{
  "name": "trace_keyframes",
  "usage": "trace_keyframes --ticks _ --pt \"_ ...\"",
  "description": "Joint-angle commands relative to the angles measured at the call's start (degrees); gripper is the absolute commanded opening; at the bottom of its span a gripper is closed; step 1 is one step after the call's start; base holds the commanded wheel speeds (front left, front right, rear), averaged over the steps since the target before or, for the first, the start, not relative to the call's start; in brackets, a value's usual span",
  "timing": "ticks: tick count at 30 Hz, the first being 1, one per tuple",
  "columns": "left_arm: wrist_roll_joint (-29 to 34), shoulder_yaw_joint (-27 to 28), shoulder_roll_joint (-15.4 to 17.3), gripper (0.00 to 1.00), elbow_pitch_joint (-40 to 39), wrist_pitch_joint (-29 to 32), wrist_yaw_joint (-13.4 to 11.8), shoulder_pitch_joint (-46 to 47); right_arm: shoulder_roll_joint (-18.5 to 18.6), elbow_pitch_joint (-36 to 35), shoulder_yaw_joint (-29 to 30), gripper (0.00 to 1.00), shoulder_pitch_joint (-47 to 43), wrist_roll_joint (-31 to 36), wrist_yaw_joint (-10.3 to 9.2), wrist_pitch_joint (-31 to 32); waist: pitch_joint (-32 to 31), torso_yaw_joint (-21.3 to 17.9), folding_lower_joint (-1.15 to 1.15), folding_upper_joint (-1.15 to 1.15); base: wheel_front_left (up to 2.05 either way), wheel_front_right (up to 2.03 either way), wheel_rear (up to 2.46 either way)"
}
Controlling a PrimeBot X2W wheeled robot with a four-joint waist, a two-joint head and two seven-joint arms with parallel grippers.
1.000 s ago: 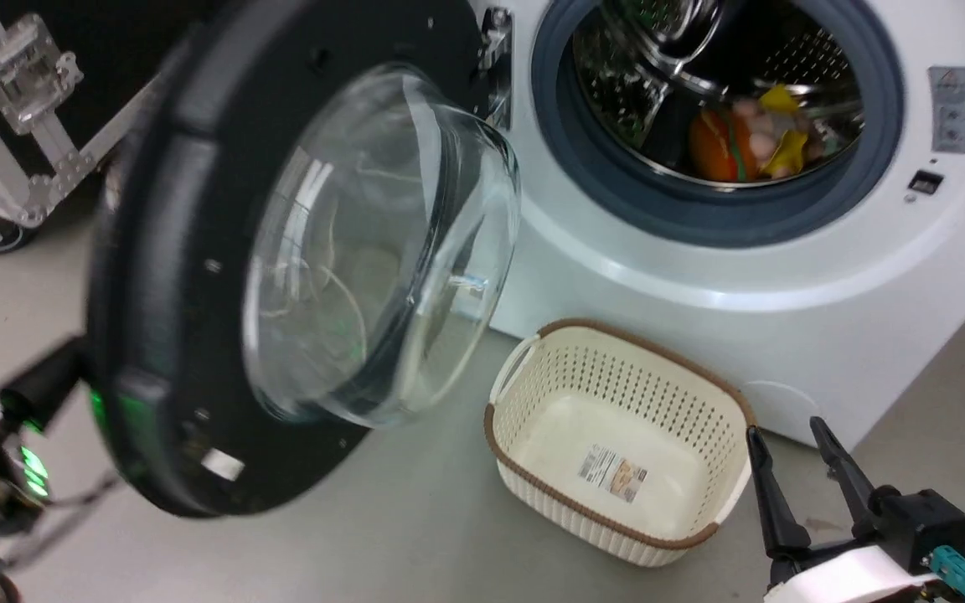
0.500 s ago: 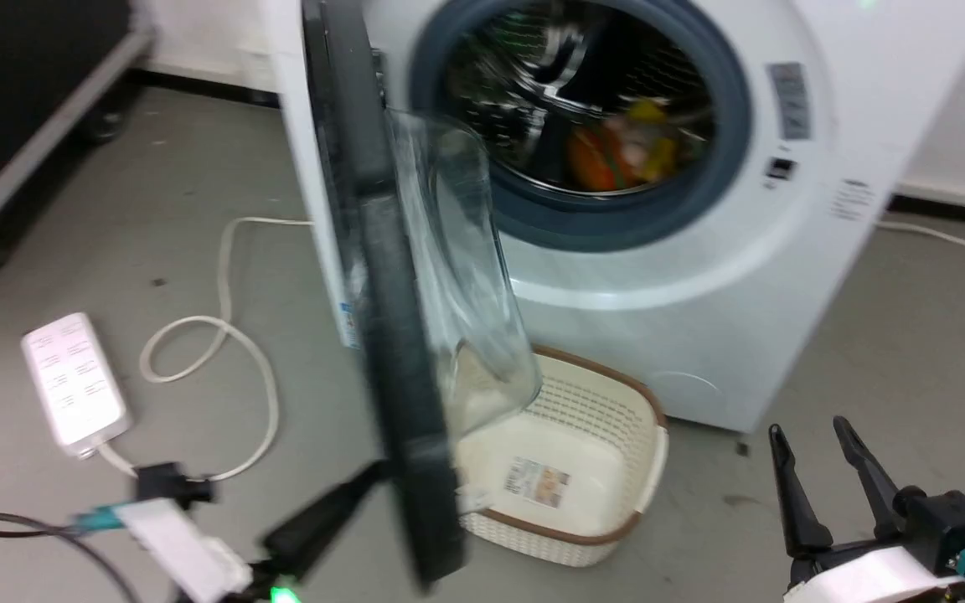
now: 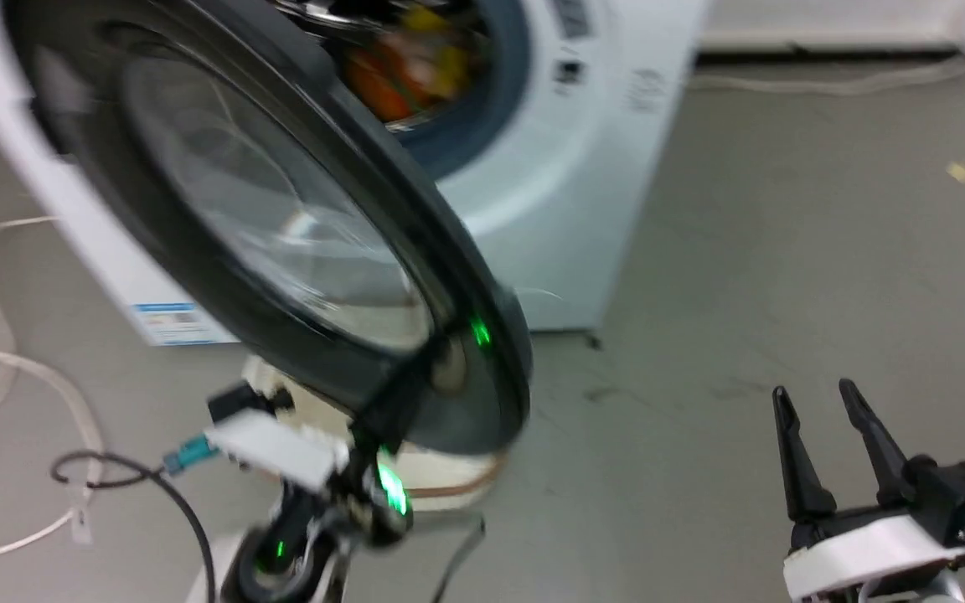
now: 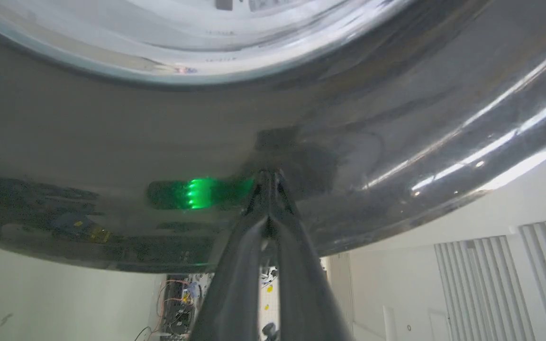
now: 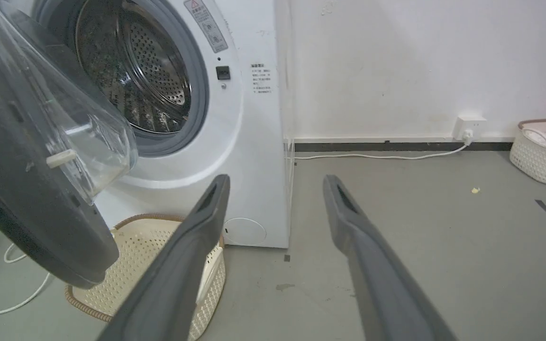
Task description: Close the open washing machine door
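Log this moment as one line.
washing machine door: partly open, not latched | left jaws: shut, tips against its black rim | right jaws: open, empty | basket: on floor below door | task: unfinished

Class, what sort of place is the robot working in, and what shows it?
Probably a laundry corner, perhaps in a test room: a white front-loading washing machine on a bare grey floor, a cream basket at its foot, and another basket near the wall socket.

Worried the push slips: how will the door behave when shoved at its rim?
Probably slippery: the door rim is glossy where the shut left gripper presses. Likely rigid: a thick solid ring. The deep glass bowl suggests weight.
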State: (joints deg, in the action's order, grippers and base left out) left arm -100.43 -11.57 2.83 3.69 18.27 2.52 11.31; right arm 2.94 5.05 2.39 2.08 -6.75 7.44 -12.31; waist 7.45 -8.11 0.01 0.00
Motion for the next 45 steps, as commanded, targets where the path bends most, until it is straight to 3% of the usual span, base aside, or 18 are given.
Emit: trace_keyframes --ticks 1,11,21,27,32,33,34,39,42,45 --pt "-0.97 -0.51 0.05 0.0 1.41 -2.02 0.85 2.62 -0.06 0.27 -0.02 1.0 1.01 -0.65 0.05 -0.57 4.6 -6.42 -0.01 0.0 0.0 0.0 0.0" --pt "-5.74 -3.41 0.05 0.0 15.07 -15.13 3.65 21.77 -0.06 3.42 -1.36 1.0 2.81 -3.23 0.05 -2.29 7.63 -13.91 -0.01 0.0 0.0 0.0 0.0" --pt "-7.55 -6.51 0.05 0.0 28.59 -20.49 4.85 31.95 -0.06 4.73 -1.8 1.0 3.68 -3.7 0.05 -2.66 7.03 -12.78 -0.01 0.0 0.0 0.0 0.0" --pt "-0.48 -8.6 0.74 0.0 21.2 -20.9 4.94 26.01 -0.06 3.33 -0.65 1.0 2.67 -2.59 0.05 -2.67 3.98 -8.52 -0.01 0.0 0.0 0.0 0.0" --pt "7.55 -10.84 4.64 0.0 9.52 -22.38 4.95 14.49 -0.06 2.14 0.49 1.0 0.62 -1.17 0.05 -2.68 -0.41 -3.52 -0.01 0.0 0.0 0.0 0.0" --pt "10.17 -11.36 6.15 0.32 7.54 -23.71 4.95 12.21 -0.06 1.93 0.58 1.0 0.12 -0.98 0.05 -2.68 -1.34 -2.53 -0.01 0.0 0.0 0.0 0.0" --pt "13.23 -12.06 7.75 1.0 5.9 -25.45 4.95 10.07 -0.06 1.71 0.79 1.0 -0.43 -0.79 0.05 -2.68 -2.39 -1.35 -0.01 0.0 0.0 0.0 0.0" --pt "29.97 -12.82 15.39 1.0 3.49 -32.6 4.86 1.63 -0.06 0.1 0.81 1.0 -3.12 0.02 0.05 -1.97 -6.56 3.75 -0.01 0.0 0.0 0.0 0.0" --pt "45.31 -9.74 17.86 1.0 2.93 -33.19 1.39 -0.47 -0.06 -1.21 0.61 1.0 -4.28 0.18 0.05 -1.2 -7.68 6.31 -0.01 0.0 0.0 0.0 0.0" --pt "59.65 -5.37 16.82 1.0 -0.3 -33.23 -2.07 -3.42 -0.06 -2.18 0.1 1.0 -4.96 0.13 0.05 -0.68 -8.34 8.04 -0.01 0.0 0.0 0.0 0.0"
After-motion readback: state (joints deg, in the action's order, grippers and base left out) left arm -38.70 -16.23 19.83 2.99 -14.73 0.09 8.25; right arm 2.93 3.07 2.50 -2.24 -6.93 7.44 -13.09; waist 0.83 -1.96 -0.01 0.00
